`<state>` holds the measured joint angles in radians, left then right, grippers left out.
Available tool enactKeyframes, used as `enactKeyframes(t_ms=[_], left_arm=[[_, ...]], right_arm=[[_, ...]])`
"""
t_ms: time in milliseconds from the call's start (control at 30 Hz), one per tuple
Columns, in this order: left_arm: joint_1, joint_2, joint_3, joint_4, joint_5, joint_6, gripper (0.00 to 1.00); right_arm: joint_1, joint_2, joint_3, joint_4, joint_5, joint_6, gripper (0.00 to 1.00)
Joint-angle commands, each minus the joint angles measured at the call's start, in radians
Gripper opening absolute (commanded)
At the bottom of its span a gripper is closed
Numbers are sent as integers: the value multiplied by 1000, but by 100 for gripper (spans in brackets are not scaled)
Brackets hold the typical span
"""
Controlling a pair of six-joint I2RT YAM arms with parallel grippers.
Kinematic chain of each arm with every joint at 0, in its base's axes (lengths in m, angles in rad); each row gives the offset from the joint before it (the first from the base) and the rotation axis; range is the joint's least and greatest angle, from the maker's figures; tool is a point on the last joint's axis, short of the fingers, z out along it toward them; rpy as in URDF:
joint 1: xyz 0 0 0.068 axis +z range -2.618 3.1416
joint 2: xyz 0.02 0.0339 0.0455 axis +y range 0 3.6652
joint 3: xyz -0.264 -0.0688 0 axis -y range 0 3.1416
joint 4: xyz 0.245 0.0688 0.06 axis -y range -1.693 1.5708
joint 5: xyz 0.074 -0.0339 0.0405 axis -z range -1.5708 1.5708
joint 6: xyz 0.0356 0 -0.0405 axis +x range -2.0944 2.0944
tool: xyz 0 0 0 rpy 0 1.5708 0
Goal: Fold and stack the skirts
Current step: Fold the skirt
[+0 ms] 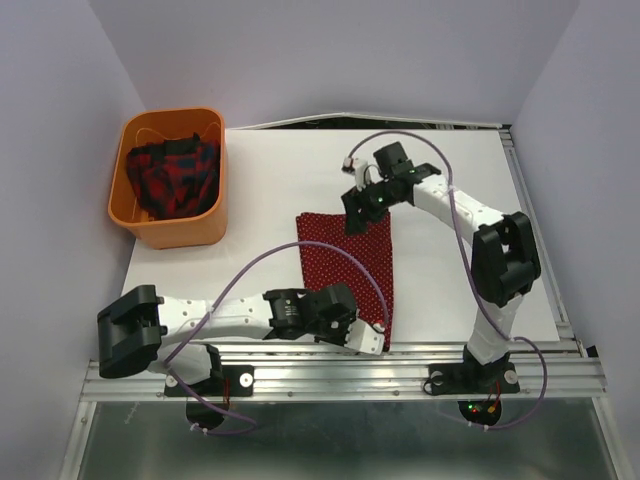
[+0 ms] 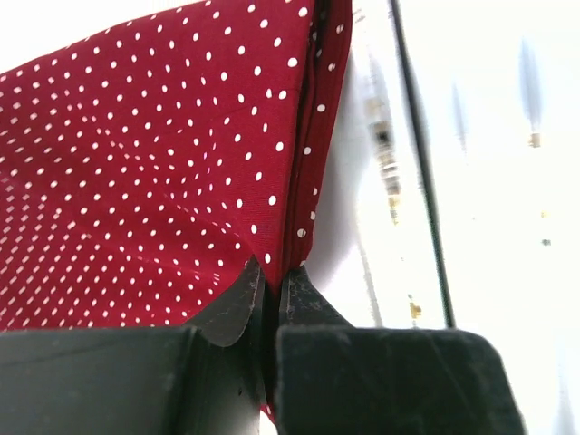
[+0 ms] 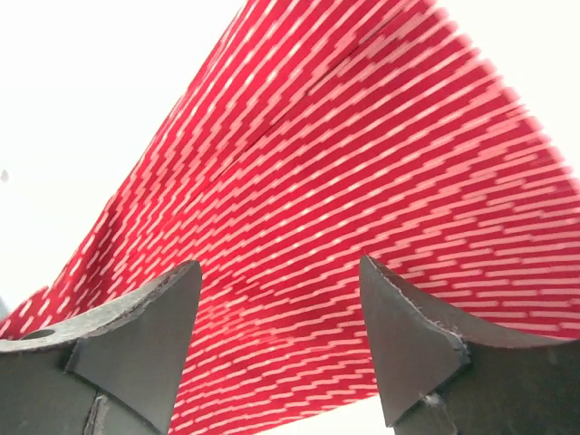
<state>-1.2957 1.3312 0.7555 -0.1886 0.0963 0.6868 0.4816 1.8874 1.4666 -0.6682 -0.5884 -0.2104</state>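
**Left fingers (image 2: 237, 308) clamped on the dotted skirt (image 1: 350, 270), right fingers (image 3: 145, 317) spread wide**

Both of my left fingers are pressed together, and a fold of the dark red cloth with its small white dots is pinched between their tips. I have it by the near left corner, close to the table's (image 1: 270, 180) front edge. In my left wrist view the cloth's edge runs up and away from the pinch in two layers, one lying against the other.

My right fingers stand well apart with nothing between them. They are at the far end of the same skirt, and the red cloth fills the wrist view beyond their tips, its dots smeared into streaks by blur. I cannot tell whether the tips touch the fabric.

From above, the dotted skirt lies on the white table between my two arms as a long piece. It is about as wide at the far end as toward me.

The plaid skirt (image 1: 172, 178), red and dark, sits bunched inside the orange basket (image 1: 180, 232) at the table's far left corner, well apart from both of my hands.
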Motion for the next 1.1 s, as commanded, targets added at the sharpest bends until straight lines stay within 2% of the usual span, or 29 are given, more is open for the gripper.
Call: enactKeyframes(t_ms=[0, 233, 400, 600, 667, 733, 1067], left_arm=[[-7, -44, 70, -112, 173, -55, 0], [16, -84, 99, -179, 296, -53, 0], [56, -67, 191, -241, 405, -88, 0], [168, -4, 318, -298, 474, -102, 0], [242, 34, 352, -313, 484, -83, 0], [308, 74, 406, -333, 477, -61, 0], [479, 298, 639, -382, 476, 13, 0]], right_arm=[[-63, 2, 164, 25, 78, -47, 76], [-74, 157, 264, 51, 39, -47, 73], [-74, 262, 253, 81, 0, -67, 63], [-74, 256, 123, 139, -88, -29, 37], [-74, 239, 60, 168, -116, -24, 27], [-74, 225, 29, 168, -148, -24, 23], [-64, 193, -84, 171, -234, -47, 21]])
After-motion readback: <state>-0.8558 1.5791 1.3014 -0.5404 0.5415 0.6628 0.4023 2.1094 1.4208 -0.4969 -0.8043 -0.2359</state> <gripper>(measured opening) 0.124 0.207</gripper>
